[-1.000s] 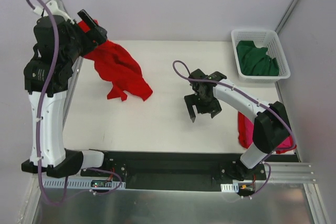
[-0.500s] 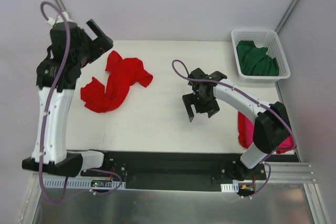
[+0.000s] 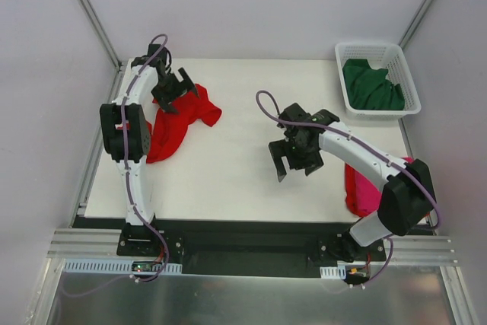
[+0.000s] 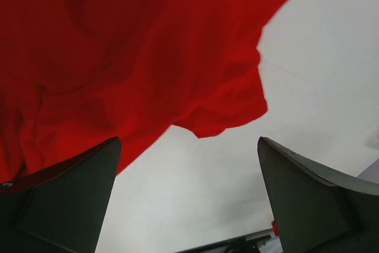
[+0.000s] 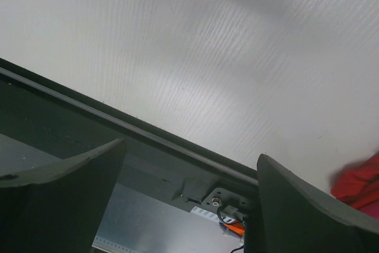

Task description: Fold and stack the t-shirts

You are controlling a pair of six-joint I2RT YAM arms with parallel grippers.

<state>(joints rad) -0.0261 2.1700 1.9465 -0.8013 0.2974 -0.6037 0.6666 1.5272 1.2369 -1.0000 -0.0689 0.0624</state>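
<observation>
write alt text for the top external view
Two robot arms over a white table: the left tool, open, hangs over a crumpled red t-shirt, the right tool, open, over bare mid-table. A green t-shirt lies in a white basket, far right; reddish-pink cloth sits partly hidden by the right arm.

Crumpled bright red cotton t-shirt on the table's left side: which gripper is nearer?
Left. The left gripper hovers open directly over the far end of the red t-shirt; the right gripper hangs open mid-table, off to the shirt's right, bare white tabletop between.
</observation>
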